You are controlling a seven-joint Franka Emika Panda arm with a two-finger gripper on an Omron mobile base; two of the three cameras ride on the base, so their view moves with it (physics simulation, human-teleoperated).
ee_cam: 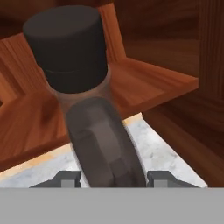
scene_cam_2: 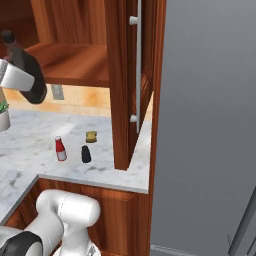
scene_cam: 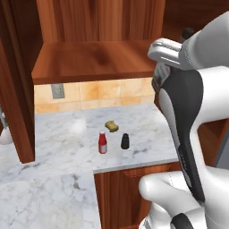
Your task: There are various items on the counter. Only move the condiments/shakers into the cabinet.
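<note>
My gripper [ee_cam: 111, 179] is shut on the tall dark brown bottle [ee_cam: 94, 127], whose black cap [ee_cam: 65, 46] rises in front of the hand camera. The bottle [scene_cam_2: 27, 75] hangs level with the cabinet's shelf board [scene_cam_2: 75, 62], near its front edge; its cap [scene_cam: 187, 32] peeks over my arm. On the marble counter [scene_cam: 58, 143] stand the small red white-capped bottle [scene_cam: 103, 143] [scene_cam_2: 60, 149] and the black shaker [scene_cam: 125, 141] [scene_cam_2: 86, 154] side by side. The yellow-brown spongy lump [scene_cam: 112, 126] [scene_cam_2: 91, 136] lies just behind them.
The cabinet's right door [scene_cam_2: 125, 75] stands open with a long white handle [scene_cam_2: 138, 70], reaching down near the counter. The left door [scene_cam: 15, 89] also hangs open. A wall outlet [scene_cam: 57, 91] sits on the tiled wall. A white pot with greenery [scene_cam_2: 4, 117] stands at the left.
</note>
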